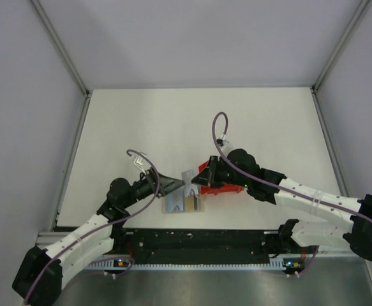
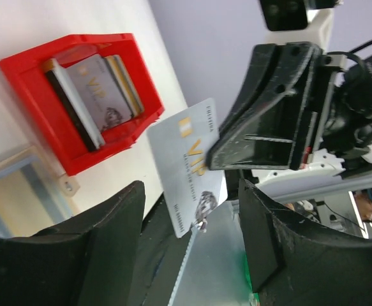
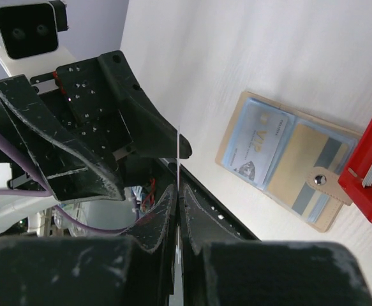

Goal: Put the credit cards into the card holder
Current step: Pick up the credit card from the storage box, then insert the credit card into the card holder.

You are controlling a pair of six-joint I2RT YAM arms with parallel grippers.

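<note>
R gripper [image 3: 179,191] jaws clamped on silver VIP card [image 2: 189,166], midair btw L gripper [image 1: 180,185] jaws (wide, not touching it). Card holder [image 3: 329,188] open flat on worktop [image 1: 237,127], beside red tray [image 2: 26,83].

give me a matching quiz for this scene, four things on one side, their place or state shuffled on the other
1. silver card
2. pale blue card
3. red tray
4. left gripper

A. open, fingers apart
B. pinched in the right gripper
C. tucked in a pocket of the card holder
D. holds a stack of cards

Pairs: 1-B, 2-C, 3-D, 4-A
</note>
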